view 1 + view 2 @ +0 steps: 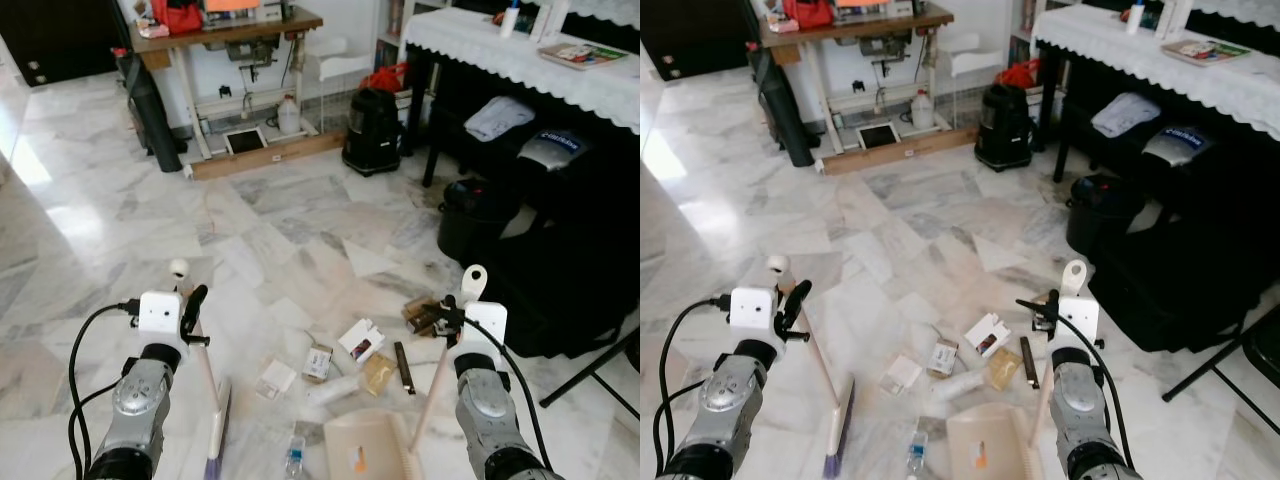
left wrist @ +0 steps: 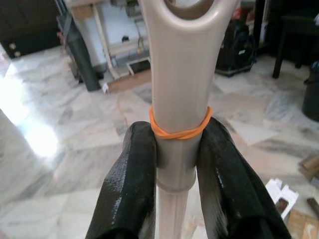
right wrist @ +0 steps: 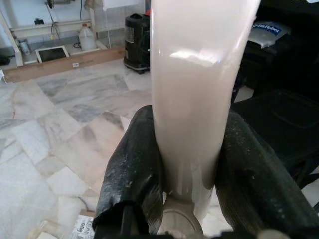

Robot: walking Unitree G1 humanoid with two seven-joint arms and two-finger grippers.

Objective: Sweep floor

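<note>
The left gripper (image 1: 190,318) has its jaws clamped on the broom (image 1: 205,370) handle, just below an orange rubber band (image 2: 180,128); the handle slants down to the brush head (image 1: 218,425) on the marble floor (image 1: 120,220). The right gripper (image 1: 449,322) has its jaws clamped on the dustpan handle (image 1: 435,385), which leans down to the dustpan (image 1: 365,445) resting on the floor between the two arms. Litter lies just ahead of the pan: a small white box (image 1: 361,340), a carton (image 1: 319,362), a tan packet (image 1: 378,373), a dark stick (image 1: 402,366) and a plastic bottle (image 1: 294,456). A black bin (image 1: 478,215) stands further right.
</note>
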